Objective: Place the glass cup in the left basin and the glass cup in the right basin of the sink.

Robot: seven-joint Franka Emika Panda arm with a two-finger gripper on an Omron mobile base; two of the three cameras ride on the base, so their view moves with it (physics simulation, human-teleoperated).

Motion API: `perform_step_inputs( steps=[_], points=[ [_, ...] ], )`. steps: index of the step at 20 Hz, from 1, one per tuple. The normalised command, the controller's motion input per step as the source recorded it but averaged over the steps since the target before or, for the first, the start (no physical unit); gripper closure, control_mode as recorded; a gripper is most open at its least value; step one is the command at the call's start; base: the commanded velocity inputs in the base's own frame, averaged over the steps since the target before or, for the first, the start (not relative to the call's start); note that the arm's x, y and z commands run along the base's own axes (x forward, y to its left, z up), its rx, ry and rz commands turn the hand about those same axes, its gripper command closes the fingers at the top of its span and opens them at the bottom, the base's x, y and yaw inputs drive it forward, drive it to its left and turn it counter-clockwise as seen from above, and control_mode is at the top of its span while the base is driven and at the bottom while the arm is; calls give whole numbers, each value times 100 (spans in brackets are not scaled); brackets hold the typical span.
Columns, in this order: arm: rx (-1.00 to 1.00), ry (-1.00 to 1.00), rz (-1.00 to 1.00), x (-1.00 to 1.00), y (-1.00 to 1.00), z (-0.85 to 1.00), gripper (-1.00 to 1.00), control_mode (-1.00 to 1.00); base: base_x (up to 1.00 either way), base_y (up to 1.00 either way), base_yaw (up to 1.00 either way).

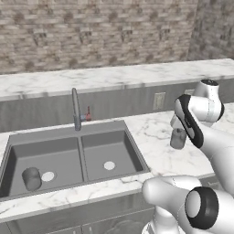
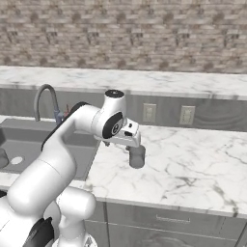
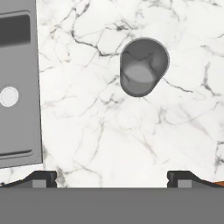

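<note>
- The sink point(image 1: 73, 155) is a dark grey double-basin unit set into the marble counter point(image 1: 155, 137). A thin divider separates the two basins, and each basin has a pale round drain.
- A slim grey faucet point(image 1: 76, 109) stands behind the divider, at the rear rim of the sink.
- The first glass cup point(image 1: 31, 178) is in the left basin, near the front left corner and just beside the drain. Its long axis looks tilted; whether it stands or lies cannot be told.
- The second glass cup point(image 3: 142, 66) stands upright on the counter, to the right of the sink and apart from the sink rim. Its long axis is vertical and its open mouth points up. The hand view looks down into the mouth.
- The gripper point(image 3: 112, 177) is above the counter, close to the second glass cup. The fingers point(image 3: 43, 178) are wide apart and hold nothing; they do not touch the cup.
- Two wall outlets point(image 2: 149, 112) are on the grey backsplash behind the counter.
</note>
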Motion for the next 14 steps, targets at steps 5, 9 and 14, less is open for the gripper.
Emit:
perform_step_inputs(
  steps=[5, 9, 14],
  points=[
    [0, 0, -4, 6, 0, 1, -100, -100, 0, 0, 0],
    [2, 0, -3, 9, -4, 17, -100, -100, 0, 0, 0],
    [5, 0, 0, 23, -4, 16, -100, -100, 0, 0, 0]
  ],
)
